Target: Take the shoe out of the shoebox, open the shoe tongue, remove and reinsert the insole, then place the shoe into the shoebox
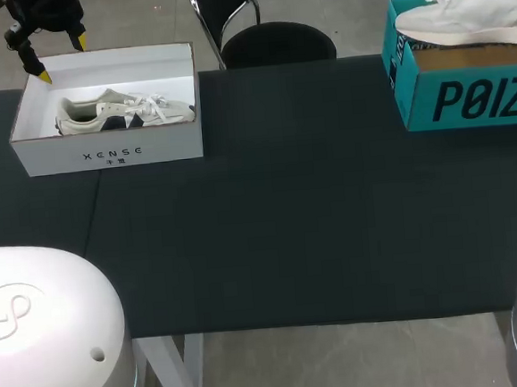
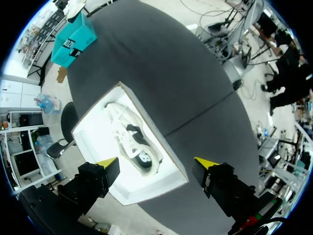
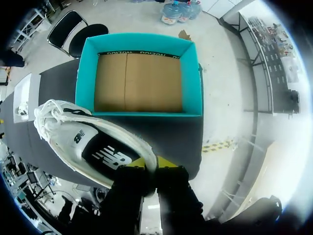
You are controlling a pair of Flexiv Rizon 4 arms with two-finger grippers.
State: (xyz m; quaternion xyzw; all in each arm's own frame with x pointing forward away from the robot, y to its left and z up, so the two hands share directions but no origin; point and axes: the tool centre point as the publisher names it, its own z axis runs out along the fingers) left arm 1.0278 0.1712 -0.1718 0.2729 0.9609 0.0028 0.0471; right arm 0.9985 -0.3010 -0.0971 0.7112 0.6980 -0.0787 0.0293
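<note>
1. The left arm was at the far left of the counter [image 1: 313, 198]. Its left pincer [image 1: 61, 57] hung over the far corner of the white shoebox [image 1: 112, 153], fingers wide apart and holding nothing.
2. A pale shoe [image 2: 133, 142] with dark patches lay inside that box, below the left pincer [image 2: 156, 164] and not touching it.
3. The right pincer [image 3: 155, 164] was clenched on the rim of a white shoe [image 3: 93, 142].
4. That shoe hung over the near side of the open teal shoebox [image 3: 139, 42]. I could not tell if it touched the box.

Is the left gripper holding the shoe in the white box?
No: left gripper is open above the white box, shoe lying inside.
</note>
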